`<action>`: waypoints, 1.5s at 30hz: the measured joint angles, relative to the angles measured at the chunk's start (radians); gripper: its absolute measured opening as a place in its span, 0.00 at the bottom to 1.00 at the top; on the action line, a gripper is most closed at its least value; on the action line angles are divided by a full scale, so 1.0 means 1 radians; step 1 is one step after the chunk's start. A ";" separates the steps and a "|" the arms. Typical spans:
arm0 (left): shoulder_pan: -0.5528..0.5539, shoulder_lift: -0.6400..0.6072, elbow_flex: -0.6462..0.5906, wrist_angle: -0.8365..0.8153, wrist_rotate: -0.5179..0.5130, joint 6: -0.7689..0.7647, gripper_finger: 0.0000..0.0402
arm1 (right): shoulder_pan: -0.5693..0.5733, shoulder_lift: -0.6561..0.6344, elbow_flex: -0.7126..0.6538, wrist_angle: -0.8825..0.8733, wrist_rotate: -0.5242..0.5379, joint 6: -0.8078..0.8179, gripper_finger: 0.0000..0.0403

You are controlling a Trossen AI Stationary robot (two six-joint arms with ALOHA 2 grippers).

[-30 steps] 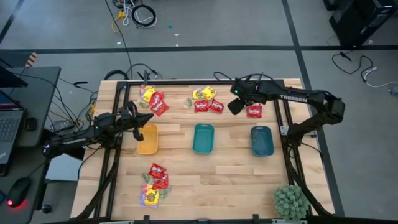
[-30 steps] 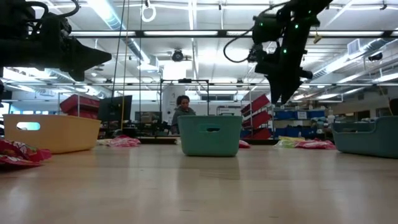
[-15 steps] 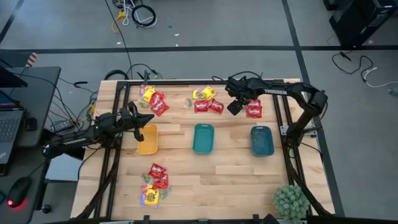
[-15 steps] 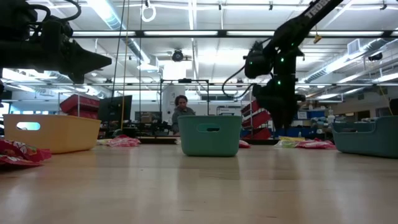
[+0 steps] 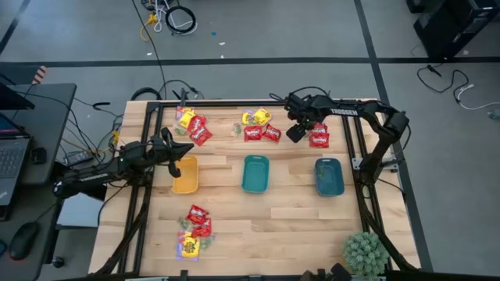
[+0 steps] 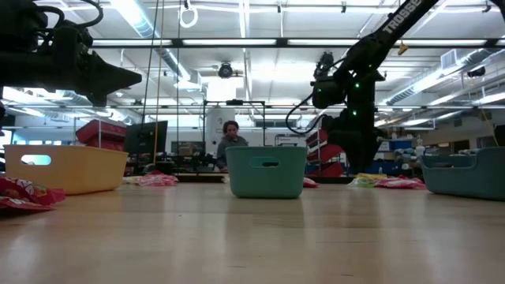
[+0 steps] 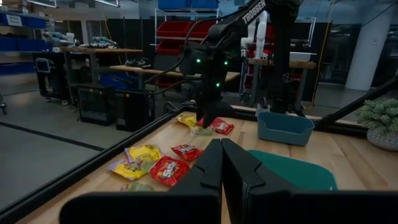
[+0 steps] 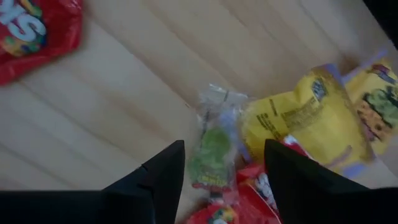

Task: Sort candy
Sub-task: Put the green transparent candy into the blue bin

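Here, I take the middle teal tray (image 5: 255,173) as my landmark on the wooden table (image 5: 289,222). My right gripper (image 8: 219,163) sits low beyond the tray, toward the far right, its fingers spread apart and holding nothing. A green candy packet (image 8: 211,152) lies flat on the wood between the fingers, with a yellow packet (image 8: 297,118) just beside it and a red packet (image 8: 34,31) a little way off. From above, that cluster of red and yellow candy (image 5: 258,126) lies behind and to the right of the tray. More candy (image 5: 193,125) lies behind and to the left, and a third heap (image 5: 193,230) in front and to the left. My left gripper (image 7: 221,163) hovers above the yellow tray (image 5: 185,174), left of the landmark, fingers pressed together and empty.
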 joint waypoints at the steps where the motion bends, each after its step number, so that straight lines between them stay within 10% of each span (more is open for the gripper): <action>1: 0.000 0.000 0.000 -0.001 0.000 0.000 0.01 | -0.004 0.000 -0.008 0.014 -0.013 -0.003 0.49; 26: 0.000 0.000 0.000 -0.009 0.000 0.000 0.01 | 0.034 -0.026 -0.030 -0.032 -0.076 -0.001 0.01; 45: 0.000 0.000 0.000 -0.031 0.000 -0.004 0.01 | 0.554 -0.345 0.076 -0.583 -0.103 0.811 0.00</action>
